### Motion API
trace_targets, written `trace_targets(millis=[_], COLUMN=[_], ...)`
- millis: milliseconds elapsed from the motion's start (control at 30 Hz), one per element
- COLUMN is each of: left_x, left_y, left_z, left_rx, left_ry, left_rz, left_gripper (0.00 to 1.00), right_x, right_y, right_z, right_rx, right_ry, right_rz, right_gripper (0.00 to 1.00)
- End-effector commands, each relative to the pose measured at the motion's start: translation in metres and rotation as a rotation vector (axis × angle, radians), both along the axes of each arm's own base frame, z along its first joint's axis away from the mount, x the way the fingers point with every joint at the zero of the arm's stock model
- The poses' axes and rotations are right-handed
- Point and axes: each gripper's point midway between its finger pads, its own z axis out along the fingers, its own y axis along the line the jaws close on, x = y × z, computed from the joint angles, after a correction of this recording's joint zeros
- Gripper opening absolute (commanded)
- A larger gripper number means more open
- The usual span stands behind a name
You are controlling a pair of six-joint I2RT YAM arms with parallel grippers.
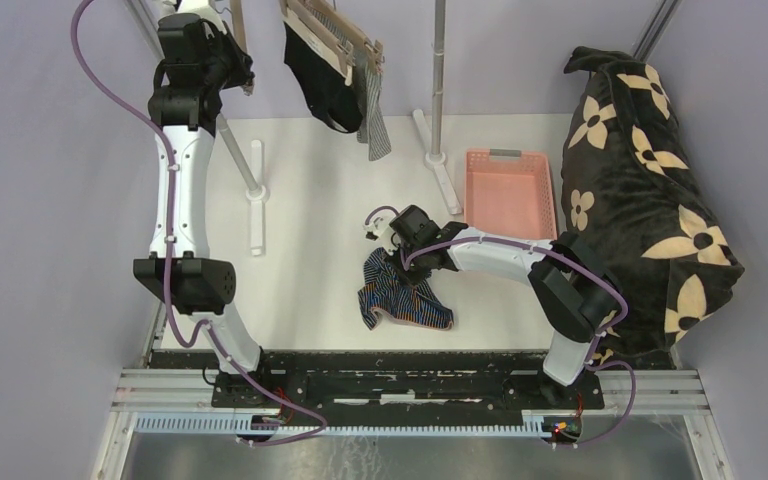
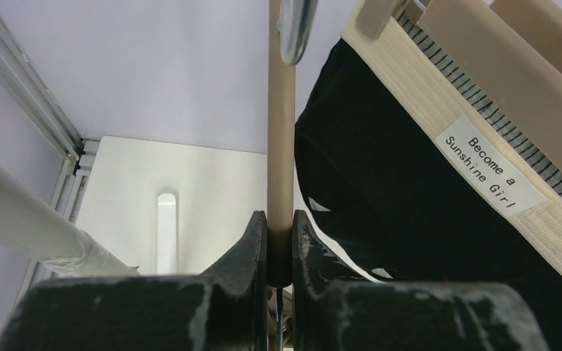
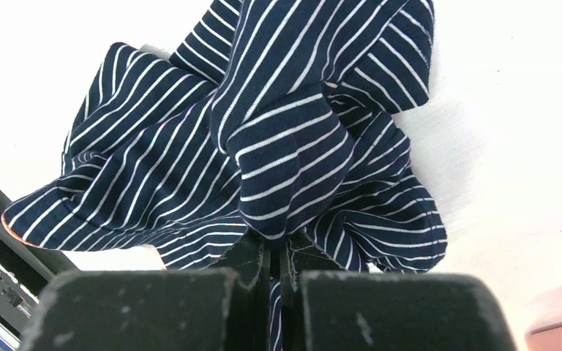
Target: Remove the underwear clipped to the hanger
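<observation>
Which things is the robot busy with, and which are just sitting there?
For the job: navy striped underwear, right gripper, black underwear, grey striped underwear, hanger, left gripper.
Just lying about: pink basket, flowered blanket.

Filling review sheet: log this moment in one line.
left gripper shut on hanger bar | right gripper shut on navy striped underwear | black underwear, grey-striped underwear clipped

The black pair and the grey-striped pair hang clipped to the hanger; the navy striped pair lies crumpled, well forward of the hanger
</observation>
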Motion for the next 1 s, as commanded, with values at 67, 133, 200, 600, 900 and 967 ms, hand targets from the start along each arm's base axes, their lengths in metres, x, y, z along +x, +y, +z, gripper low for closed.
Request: trace_targets(millis=[67, 133, 200, 600, 900, 967], left_x=[-0.018, -0.023, -0.027, -0.055, -0.091, -0.099], left_y=[0.022, 0.026, 0.027, 0.023, 0.022, 0.025], left_z=[0.018, 0.014, 0.011, 0.038, 0.068, 0.071], left_rx=[-0.024, -0.023, -0.020, -0.001, 0.001, 0.011], left_ry=[-0.031, -0.017, -0.007, -0.106, -0.197, -0.205], left_rz=[0.129, 0.150, 0.156, 0.128, 0.120, 0.136], left_gripper=[0.14, 0.16, 0.22, 0.47, 0.52, 0.53], right_x=[0.010, 0.011, 0.011, 0.013, 0.025, 0.027], right_y=[0.014, 0.015, 0.017, 0.019, 0.021, 0.023], right_z=[0.021, 0.024, 0.026, 0.029, 0.044, 0.051], right_rx=[0.071, 0.076, 0.083, 0.101, 0.107, 0.121], right_ry=[-0.057, -0.063, -0.065, -0.070, -0.132, -0.144], right_rz=[-0.006, -0.006, -0.003, -0.013, -0.034, -0.036], right_gripper=[0.01, 0.01, 0.01, 0.01, 0.01, 0.01])
